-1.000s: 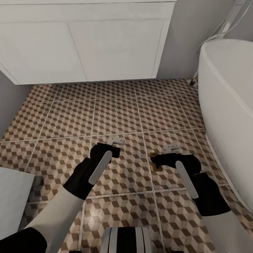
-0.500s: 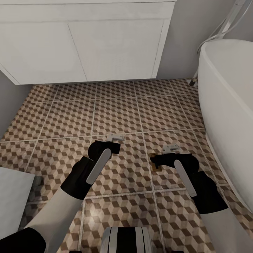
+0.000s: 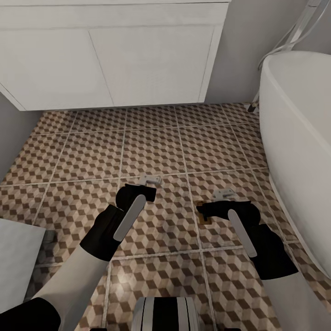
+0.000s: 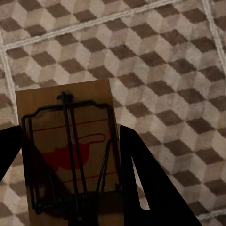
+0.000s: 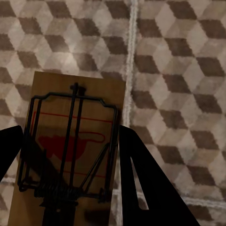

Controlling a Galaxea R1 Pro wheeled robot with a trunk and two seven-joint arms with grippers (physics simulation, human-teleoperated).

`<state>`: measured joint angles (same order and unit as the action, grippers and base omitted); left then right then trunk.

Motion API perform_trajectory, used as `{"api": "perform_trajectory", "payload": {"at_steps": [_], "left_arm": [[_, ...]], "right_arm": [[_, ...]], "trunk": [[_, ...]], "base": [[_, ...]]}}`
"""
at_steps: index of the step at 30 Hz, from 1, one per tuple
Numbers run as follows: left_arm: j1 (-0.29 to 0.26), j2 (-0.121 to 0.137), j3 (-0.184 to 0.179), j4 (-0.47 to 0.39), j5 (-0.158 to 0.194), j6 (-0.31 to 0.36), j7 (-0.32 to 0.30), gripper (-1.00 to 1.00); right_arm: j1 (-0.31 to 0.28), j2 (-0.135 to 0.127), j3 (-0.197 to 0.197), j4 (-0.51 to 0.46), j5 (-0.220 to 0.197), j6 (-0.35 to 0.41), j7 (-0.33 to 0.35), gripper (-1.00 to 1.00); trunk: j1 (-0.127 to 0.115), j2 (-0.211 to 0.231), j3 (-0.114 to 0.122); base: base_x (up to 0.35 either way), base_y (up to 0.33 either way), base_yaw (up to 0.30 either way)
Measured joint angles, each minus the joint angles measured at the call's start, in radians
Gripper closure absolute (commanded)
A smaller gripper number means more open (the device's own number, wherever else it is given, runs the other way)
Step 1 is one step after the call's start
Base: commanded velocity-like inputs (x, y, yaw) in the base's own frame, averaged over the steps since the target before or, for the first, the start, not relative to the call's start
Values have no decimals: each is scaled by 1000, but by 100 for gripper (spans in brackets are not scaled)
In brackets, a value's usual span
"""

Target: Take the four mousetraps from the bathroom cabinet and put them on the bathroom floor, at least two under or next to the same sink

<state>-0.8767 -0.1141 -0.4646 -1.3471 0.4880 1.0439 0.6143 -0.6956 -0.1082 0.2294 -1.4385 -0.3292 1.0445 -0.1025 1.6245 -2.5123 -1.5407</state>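
Observation:
Both grippers hang low over the bathroom floor [image 3: 151, 147] with its cube-pattern tiles. My left gripper [image 3: 148, 193] [image 4: 68, 141] is shut on a mousetrap [image 4: 66, 117], a tan board with dark wire and a red mark, held between its black fingers [image 4: 136, 179]. My right gripper [image 3: 202, 210] [image 5: 68, 141] is shut on a second mousetrap [image 5: 75, 103], whose tan corner [image 3: 205, 218] peeks out beneath it in the head view. The left trap is hidden under its gripper in that view. The orange-brown cabinet is out of view.
A white wall-hung unit [image 3: 115, 59] with flat doors spans the far wall, with floor running under it. A large glossy white basin [image 3: 299, 138] with a broad rounded rim stands at the right; I cannot tell if it is the sink. A pale grey block [image 3: 18, 257] sits near left.
My left gripper has shifted slightly forward, away from me, with its trap. The right gripper has barely moved.

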Motion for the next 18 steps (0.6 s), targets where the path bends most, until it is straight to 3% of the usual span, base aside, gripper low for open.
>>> {"api": "perform_trajectory", "payload": {"at_steps": [12, 18], "left_arm": [[-3, -3, 1, 8, 1, 0, 1, 100], [-13, -3, 1, 12, 1, 0, 2, 100]], "right_arm": [[0, -1, -1, 3, 0, 0, 0, 100], [-46, -1, -1, 23, 1, 0, 0, 100]], "trunk": [[5, -3, -42], [8, -4, -66]], "base": [[0, 0, 0], [0, 0, 0]]}}
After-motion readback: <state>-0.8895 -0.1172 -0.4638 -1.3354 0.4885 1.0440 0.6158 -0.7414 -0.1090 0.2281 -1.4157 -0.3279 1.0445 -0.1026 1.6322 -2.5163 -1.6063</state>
